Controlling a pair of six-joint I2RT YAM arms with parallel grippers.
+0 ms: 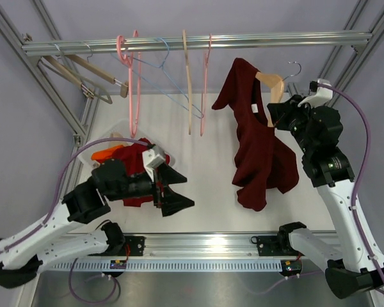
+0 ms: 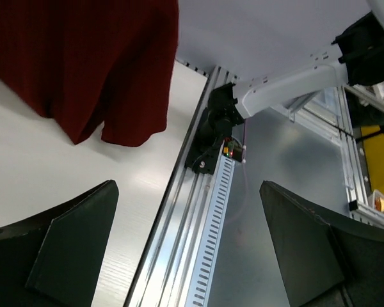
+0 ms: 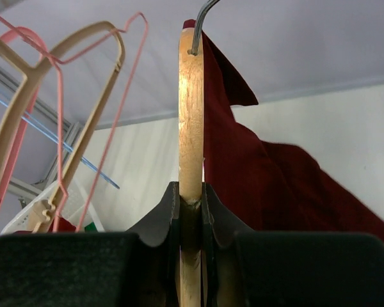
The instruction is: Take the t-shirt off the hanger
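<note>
Top view: the right gripper [image 1: 280,115] is clamped on one arm of a wooden hanger [image 1: 272,84], holding it up in the air; its metal hook appears clear of the rail [image 1: 192,42]. The dark red t-shirt [image 1: 262,153] hangs from the hanger's far end and drapes down beside and below that gripper, its hem near the table [image 1: 205,185]. Holding the hanger firm likely leaves the other arm free to pull the cloth off. The left gripper [image 1: 171,192] is spread wide and empty, pointing toward the shirt but well apart from it.

Left wrist view: both dark fingers [image 2: 64,249] stand wide apart with nothing between them. The shirt's hem hangs ahead and to the upper left, not touching.

Right wrist view: the jaws are closed tight on the wooden hanger, which rises straight up from them. The shirt drapes just to the right of the wood; bare spare hangers [image 3: 57,96] hang to the left.
</note>
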